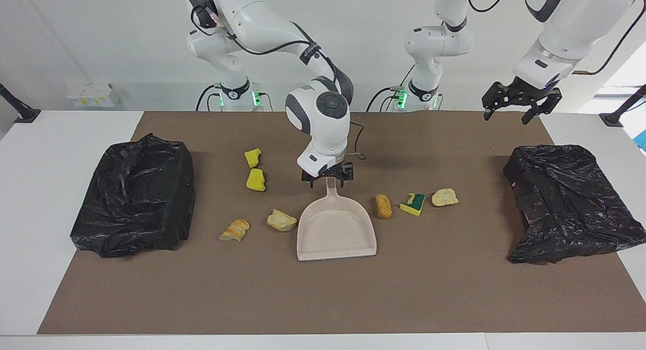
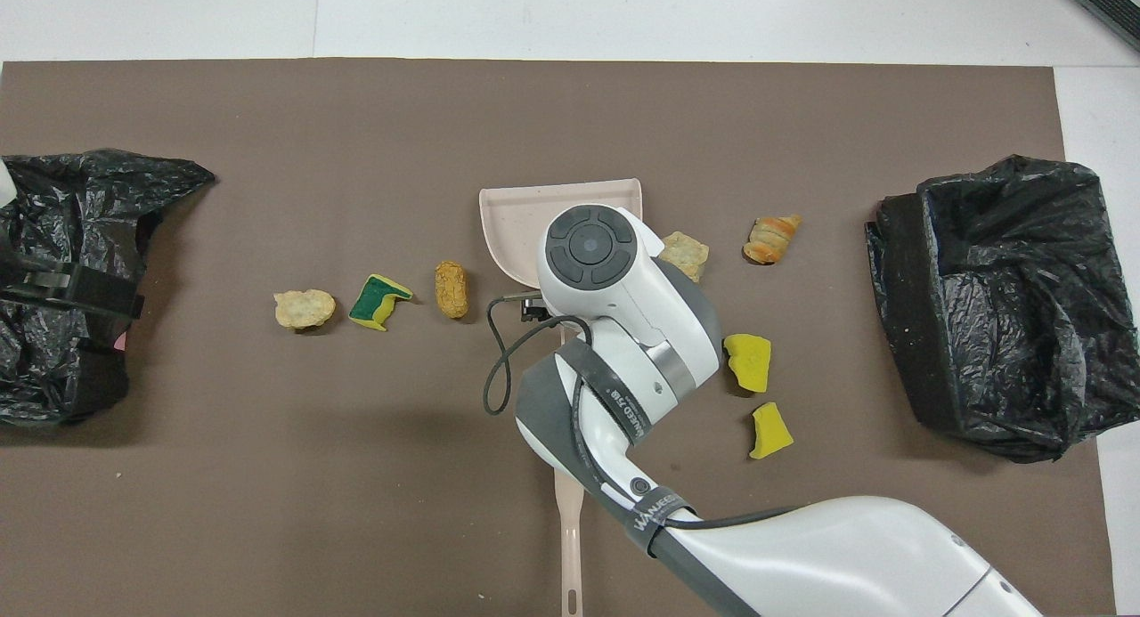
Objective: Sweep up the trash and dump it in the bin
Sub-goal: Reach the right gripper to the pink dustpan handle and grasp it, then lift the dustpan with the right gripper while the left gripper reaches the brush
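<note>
Nothing is swept yet: all seven scraps of trash [image 1: 281, 220] lie on the mat [image 1: 323, 299]. In the facing view, four are at nine o'clock of the dustpan [image 1: 336, 234] and three at three o'clock. Your right gripper [image 1: 328, 182] straddles its handle, wide open and empty. The left gripper [image 1: 520, 112] waits open by the bagged bin [image 1: 568, 203]. There is open mat at six o'clock.

High facing camera across the table, steep overhead camera, both sharing the mat [image 1: 323, 299].
</note>
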### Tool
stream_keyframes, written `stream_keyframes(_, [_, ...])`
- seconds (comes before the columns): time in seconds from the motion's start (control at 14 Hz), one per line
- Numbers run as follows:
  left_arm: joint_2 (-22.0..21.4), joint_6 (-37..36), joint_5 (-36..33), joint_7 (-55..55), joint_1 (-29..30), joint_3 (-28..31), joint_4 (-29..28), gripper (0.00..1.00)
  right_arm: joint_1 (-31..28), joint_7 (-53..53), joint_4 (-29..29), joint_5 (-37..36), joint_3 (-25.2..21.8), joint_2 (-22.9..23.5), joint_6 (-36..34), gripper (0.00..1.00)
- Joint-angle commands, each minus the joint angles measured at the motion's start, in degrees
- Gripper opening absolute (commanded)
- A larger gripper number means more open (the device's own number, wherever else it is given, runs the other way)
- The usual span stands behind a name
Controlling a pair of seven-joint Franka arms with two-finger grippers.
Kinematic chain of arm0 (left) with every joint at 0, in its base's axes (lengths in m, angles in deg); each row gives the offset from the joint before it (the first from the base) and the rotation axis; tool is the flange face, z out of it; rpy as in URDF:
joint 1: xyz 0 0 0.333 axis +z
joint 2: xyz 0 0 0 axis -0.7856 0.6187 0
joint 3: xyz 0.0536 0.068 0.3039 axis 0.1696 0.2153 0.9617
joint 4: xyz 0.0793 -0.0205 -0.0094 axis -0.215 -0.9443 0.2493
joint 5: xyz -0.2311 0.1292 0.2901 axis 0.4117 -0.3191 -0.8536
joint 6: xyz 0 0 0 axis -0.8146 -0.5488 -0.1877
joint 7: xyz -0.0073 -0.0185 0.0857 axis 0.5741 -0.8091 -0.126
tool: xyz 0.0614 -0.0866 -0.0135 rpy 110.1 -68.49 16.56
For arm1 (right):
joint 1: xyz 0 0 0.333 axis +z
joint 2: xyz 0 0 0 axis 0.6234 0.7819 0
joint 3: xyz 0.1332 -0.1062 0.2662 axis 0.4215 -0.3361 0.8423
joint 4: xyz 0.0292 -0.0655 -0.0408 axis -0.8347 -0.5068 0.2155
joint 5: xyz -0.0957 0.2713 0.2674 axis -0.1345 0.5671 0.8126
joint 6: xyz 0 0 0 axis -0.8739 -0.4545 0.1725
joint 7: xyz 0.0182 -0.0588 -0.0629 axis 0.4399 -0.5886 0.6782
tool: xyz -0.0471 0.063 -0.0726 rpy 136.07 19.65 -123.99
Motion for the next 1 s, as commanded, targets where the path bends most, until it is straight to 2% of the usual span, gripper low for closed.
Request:
stream_keyframes(0.0, [-1.55,-0.26,-0.15,0.03,-0.54,0.31,-1.7,1.0,0.1,-0.43,-1.54,-0.8,0.13,-0.69,0.52,0.77])
stream_keyframes(0.36, [-1.55,0.0,-0.15,0.03,-0.54,0.31,-1.7,1.0,0.1,-0.34,-2.15,1.04,0.22,-1.04,-0.53,0.53])
stream_keyframes(0.43, [-1.55,0.0,-0.15,0.03,-0.54,0.31,-1.7,1.0,0.1,-0.34,-1.98,1.14,0.22,-0.96,-0.53,0.41])
stream_keyframes(0.57, [-1.55,0.01,-0.15,0.03,-0.54,0.31,-1.7,1.0,-0.08,-0.43,-1.45,1.05,0.22,-0.78,-0.45,0.0])
stream_keyframes(0.72, [-1.55,0.01,-0.15,0.03,-0.54,0.31,-1.7,1.0,-0.26,0.97,-1.27,0.53,0.22,-0.69,0.6,0.0])
stream_keyframes(0.93, [-1.63,0.18,-0.15,-0.06,-0.98,0.31,-2.23,1.0,-0.87,11.14,-0.31,0.26,0.22,-0.87,1.23,0.0])
